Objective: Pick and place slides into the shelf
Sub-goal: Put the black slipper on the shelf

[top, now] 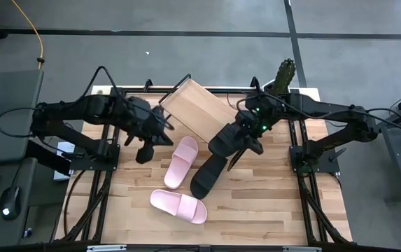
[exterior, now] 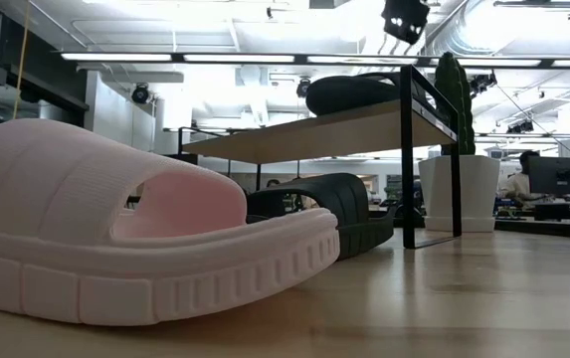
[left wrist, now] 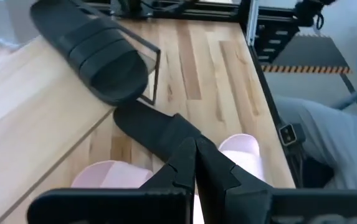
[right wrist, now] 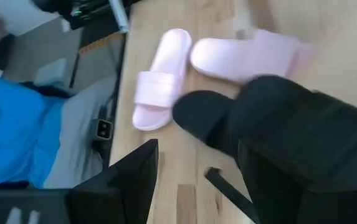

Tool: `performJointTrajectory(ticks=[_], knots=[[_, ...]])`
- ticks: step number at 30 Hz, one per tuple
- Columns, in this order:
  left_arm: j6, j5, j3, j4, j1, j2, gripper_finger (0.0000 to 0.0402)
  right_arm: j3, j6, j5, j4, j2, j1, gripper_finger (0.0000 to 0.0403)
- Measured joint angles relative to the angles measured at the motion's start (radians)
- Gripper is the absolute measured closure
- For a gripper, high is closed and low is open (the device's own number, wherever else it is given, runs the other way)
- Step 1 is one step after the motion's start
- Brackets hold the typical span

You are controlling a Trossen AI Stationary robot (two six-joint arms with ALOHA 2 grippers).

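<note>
One black slide (top: 222,138) lies sole down on the right end of the shelf (top: 192,108), a slanted wooden board on a thin black frame; the low view shows this slide (exterior: 352,93) on top of the board. A second black slide (top: 209,175) rests on the table in front of the shelf. Two pink slides (top: 181,161) (top: 179,205) lie on the table, sole down. My right gripper (top: 243,152) (right wrist: 197,165) hovers open just off the shelf's right end, nothing between its fingers. My left gripper (top: 146,150) (left wrist: 195,163) is shut, in the air left of the pink slides.
A white pot with a cactus (top: 284,75) stands at the table's far right, beside the shelf (exterior: 304,127). The near pink slide (exterior: 135,239) fills the low view's left. A person in blue and grey (right wrist: 35,118) sits beyond the table's near edge. Bare wood (top: 277,203) lies at the near right.
</note>
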Motion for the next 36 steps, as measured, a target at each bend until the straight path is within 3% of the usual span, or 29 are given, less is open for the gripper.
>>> performJointTrajectory(ticks=[7,18,25,36], knots=[[0.05,-0.067,0.0,-0.006,-0.149,0.042,0.0401,0.001,0.006,0.006,0.118,0.0,0.051,0.0192],[0.072,-0.347,-0.001,-0.034,-0.372,0.19,0.0401,0.001,0.002,0.139,0.13,0.0,0.065,0.0192],[0.115,-0.49,0.0,-0.042,-0.434,0.272,0.0401,0.001,0.002,0.193,0.133,0.0,0.064,0.0192],[0.106,-0.541,0.0,-0.047,-0.44,0.362,0.0401,0.001,0.007,0.202,0.146,0.0,0.064,0.0192]])
